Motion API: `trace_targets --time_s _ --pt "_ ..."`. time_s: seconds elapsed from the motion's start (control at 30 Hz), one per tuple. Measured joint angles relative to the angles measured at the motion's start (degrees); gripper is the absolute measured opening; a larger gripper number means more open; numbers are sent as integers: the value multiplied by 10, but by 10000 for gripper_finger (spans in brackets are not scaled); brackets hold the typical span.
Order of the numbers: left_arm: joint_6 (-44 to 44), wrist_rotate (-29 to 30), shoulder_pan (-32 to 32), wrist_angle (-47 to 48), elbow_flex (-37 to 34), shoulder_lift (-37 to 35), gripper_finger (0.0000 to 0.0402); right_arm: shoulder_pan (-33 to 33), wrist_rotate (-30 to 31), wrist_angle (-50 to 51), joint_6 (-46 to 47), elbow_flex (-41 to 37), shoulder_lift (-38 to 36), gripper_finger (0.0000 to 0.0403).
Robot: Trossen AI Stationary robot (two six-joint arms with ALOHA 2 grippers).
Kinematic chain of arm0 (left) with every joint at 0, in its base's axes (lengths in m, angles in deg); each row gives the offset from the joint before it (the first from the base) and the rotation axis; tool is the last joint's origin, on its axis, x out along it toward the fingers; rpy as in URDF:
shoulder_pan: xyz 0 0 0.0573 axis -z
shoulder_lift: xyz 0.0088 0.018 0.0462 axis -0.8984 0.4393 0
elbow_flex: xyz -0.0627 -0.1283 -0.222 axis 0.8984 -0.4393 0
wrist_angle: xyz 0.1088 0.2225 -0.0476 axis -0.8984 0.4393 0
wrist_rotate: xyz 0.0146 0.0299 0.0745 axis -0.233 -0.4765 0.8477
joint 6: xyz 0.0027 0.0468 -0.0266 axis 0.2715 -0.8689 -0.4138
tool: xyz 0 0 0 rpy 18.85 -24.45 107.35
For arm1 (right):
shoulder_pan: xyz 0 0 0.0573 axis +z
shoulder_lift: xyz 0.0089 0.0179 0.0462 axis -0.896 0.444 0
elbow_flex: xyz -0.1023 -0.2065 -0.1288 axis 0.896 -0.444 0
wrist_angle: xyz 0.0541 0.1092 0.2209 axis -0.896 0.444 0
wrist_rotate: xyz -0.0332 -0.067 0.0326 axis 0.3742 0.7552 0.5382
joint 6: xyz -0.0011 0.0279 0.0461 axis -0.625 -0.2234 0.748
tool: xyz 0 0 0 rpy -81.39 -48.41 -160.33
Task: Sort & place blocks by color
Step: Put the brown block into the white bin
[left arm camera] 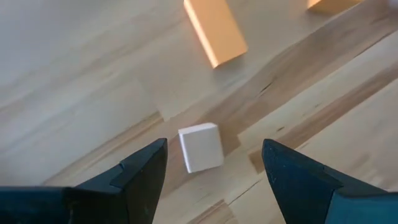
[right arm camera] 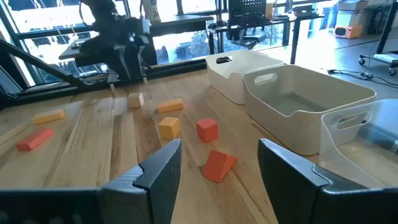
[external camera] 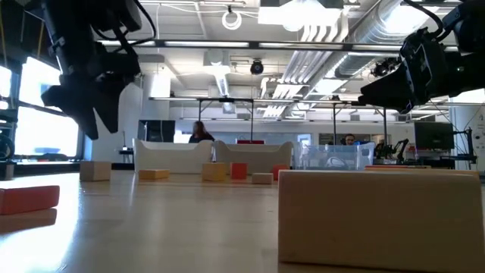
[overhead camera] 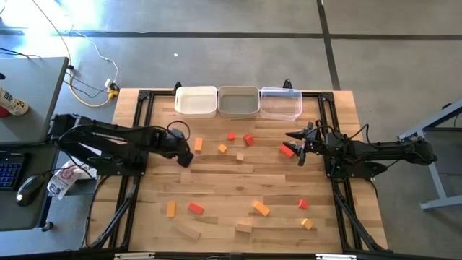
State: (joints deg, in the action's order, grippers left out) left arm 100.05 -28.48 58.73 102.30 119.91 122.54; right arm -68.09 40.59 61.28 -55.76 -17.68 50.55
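The left gripper [overhead camera: 185, 157] is hovering over the table's left-centre with its fingers [left arm camera: 140, 177] spread wide and holding nothing. A small plain wood cube [left arm camera: 200, 147] is lying on the table [overhead camera: 216, 191] directly between and just ahead of those fingers — not touching either. An orange bar [left arm camera: 215, 29] is sitting just beyond that cube, at about 12 o'clock from it in the wrist view.

The right gripper [overhead camera: 301, 149] is hanging over the table's right-centre, fingers [right arm camera: 158, 171] parted and empty. A red wedge-shaped block [overhead camera: 287, 150] is lying just beside it, at about 9 o'clock in the high view. A red cube, a red wedge-shaped block and a small orange cube [overhead camera: 222, 149] are lying farther out at 9 o'clock, between the two grippers.

Three bins [overhead camera: 239, 102] are lining the far edge — white, grey, clear. Other blocks [overhead camera: 260, 209] are lying scattered along the near edge.
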Motion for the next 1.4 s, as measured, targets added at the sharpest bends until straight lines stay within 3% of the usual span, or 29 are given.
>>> trace_targets --time_s 0.93,1.4 --pt "11 -24 0 -36 0 163 246 0 0 5 0 0 0 199" --pt "-76 -14 0 -36 0 165 105 0 0 9 0 0 0 199"
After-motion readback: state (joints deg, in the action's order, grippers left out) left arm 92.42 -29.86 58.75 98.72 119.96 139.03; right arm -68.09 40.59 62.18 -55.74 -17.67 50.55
